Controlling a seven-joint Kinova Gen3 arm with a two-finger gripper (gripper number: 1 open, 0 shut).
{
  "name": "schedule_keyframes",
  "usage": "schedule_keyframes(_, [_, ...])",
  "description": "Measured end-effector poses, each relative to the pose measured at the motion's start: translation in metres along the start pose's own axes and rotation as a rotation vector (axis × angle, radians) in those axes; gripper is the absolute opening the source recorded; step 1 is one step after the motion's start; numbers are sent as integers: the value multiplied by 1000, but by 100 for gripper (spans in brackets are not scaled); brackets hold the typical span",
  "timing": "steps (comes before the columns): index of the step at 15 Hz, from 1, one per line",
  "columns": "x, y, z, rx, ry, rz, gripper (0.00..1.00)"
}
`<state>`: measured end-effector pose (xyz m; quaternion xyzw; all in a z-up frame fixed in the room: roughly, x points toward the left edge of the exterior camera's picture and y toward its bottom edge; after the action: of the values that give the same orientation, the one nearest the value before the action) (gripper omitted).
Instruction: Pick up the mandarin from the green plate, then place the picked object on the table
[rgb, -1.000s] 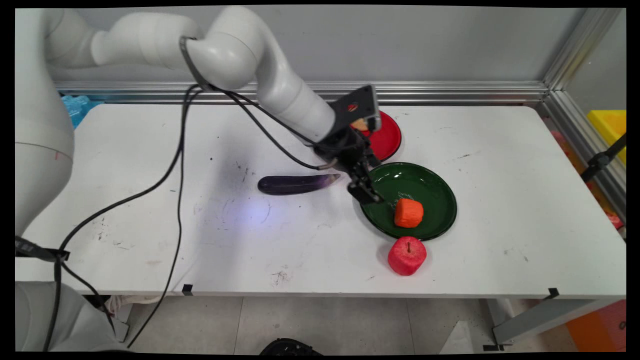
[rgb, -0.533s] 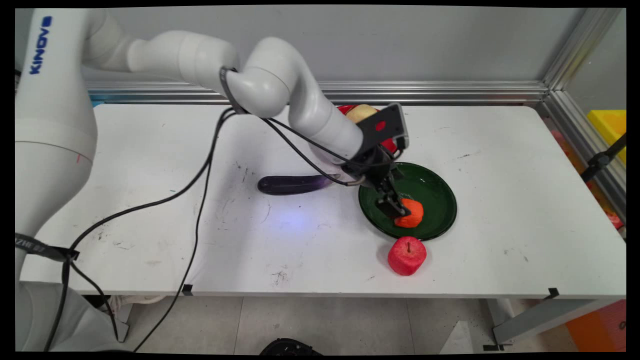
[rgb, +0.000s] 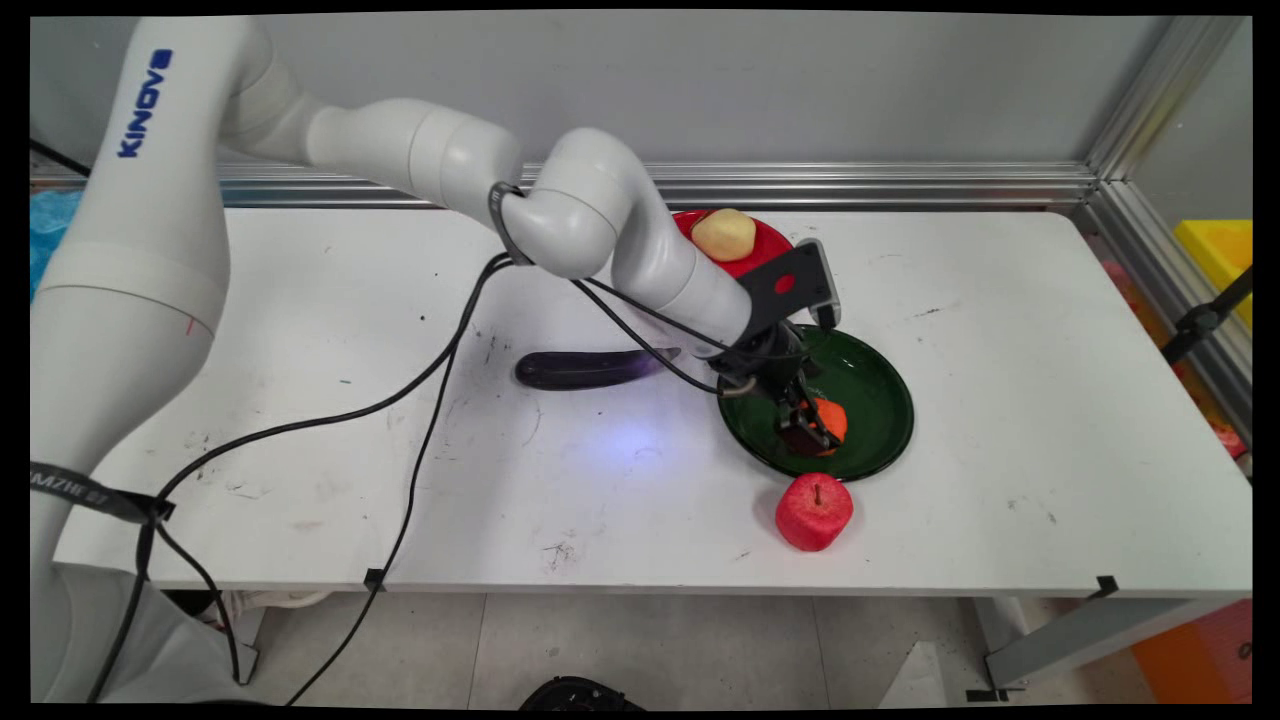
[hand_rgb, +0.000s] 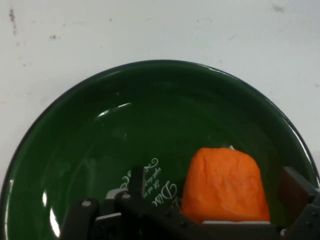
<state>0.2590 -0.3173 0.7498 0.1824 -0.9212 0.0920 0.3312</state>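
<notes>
Black two-finger gripper (rgb: 812, 428) has dropped over the past second into the glossy dark-green plate (rgb: 880, 395) | fingers spread, straddling the orange foam block (hand_rgb: 224, 184), not yet clamped | red foam apple (rgb: 814, 511) just beyond the plate's rim.

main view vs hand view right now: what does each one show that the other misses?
Main view only: the red apple on the table in front of the green plate, the eggplant to the plate's left, the yellowish fruit on the red plate behind, plus the arm and its cables.

Hand view only: white cursive lettering on the green plate's inside.

Both: the green plate, the orange block on it, and the open gripper with its fingers either side of the block.
</notes>
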Motion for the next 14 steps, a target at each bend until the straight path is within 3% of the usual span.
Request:
schedule_keyframes(5, [-5, 1, 14, 3, -4, -11, 100])
schedule_keyframes(6, [-6, 1, 16, 3, -3, -13, 0])
schedule_keyframes(14, [4, -10, 12, 17, 19, -17, 0])
